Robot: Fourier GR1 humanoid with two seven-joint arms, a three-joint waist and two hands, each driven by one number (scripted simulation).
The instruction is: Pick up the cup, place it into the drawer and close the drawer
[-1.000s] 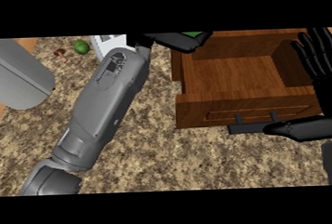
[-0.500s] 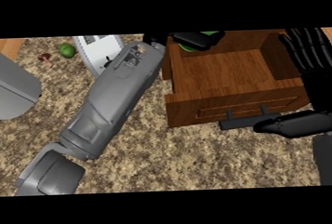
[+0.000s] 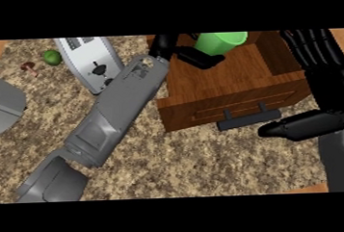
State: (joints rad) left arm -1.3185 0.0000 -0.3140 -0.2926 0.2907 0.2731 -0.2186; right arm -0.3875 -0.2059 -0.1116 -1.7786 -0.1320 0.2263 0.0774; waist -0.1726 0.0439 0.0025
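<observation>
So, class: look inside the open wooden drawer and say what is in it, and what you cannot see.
The drawer shows bare wooden floor. The left hand holds a green cup above its back edge. The hand and cup cover the back corner.

No text, label, brand or number can be read anywhere

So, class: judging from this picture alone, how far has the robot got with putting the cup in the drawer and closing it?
Done: the green cup is picked up, with the left robot hand curled round it over the open wooden drawer. In hand: placing it, since the cup is not yet released. Left: letting go and pushing the drawer shut; its dark handle faces the open right robot hand, which rests beside the drawer.
</observation>
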